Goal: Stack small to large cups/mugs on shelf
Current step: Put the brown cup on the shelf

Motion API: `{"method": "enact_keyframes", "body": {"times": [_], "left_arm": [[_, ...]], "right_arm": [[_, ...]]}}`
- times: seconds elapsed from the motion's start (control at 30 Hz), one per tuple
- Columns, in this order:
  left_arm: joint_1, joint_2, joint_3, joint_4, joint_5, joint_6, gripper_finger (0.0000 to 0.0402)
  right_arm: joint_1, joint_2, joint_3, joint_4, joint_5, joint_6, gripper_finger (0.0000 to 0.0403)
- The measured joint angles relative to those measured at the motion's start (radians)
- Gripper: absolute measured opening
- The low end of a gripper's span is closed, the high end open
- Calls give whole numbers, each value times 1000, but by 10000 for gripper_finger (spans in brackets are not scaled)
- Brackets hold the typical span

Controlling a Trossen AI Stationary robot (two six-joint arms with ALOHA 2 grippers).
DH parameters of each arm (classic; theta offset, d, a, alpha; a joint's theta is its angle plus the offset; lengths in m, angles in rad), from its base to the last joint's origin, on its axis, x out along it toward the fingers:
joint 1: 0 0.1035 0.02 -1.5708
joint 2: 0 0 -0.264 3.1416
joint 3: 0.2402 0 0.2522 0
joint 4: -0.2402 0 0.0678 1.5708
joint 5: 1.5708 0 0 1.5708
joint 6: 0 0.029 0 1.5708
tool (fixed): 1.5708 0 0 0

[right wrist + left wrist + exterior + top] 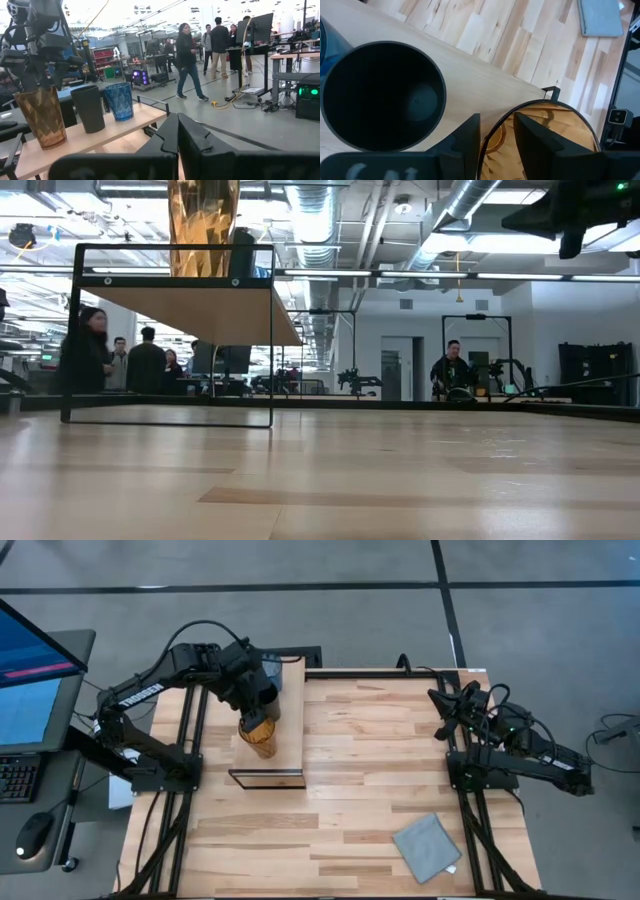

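The amber cup [261, 737] stands upright with its base on the light-wood shelf [290, 730], at the shelf's near end. The black cup [382, 95] stands beside it, and the blue cup [119, 100] stands beyond the black one; all three stand in a row on the shelf [100, 135]. My left gripper [496, 137] is open above the amber cup, with one finger inside its rim and one outside. My right gripper [177, 135] is shut and empty, raised over the table's far right [442, 705]. My left gripper comes at the amber cup from above, pointing down, with the rim [489, 137] between its two fingers, on the side nearest the black cup. A gap shows between the fingers. I cannot tell whether either finger touches the rim.
A grey-blue folded cloth [427, 848] lies on the slatted tabletop near its front right corner. The shelf's black frame [170, 335] is open underneath. A monitor and a keyboard stand off the table's left side. People [187, 62] stand and walk in the room beyond.
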State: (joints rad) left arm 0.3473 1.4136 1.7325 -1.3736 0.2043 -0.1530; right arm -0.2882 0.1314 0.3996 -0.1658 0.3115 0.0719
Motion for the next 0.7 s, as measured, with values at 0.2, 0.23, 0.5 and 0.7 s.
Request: {"method": "enact_keyframes", "body": {"times": [0.2,0.23,0.5,0.7], "left_arm": [[0,0,0,3,0,2,108],[0,0,0,5,0,2,108],[0,0,0,31,0,2,108],[0,0,0,39,1,2,108]], "right_arm": [[0,0,0,0,0,0,26],[0,0,0,0,0,0,26],[0,0,0,0,0,0,26],[0,0,0,0,0,0,26]]}}
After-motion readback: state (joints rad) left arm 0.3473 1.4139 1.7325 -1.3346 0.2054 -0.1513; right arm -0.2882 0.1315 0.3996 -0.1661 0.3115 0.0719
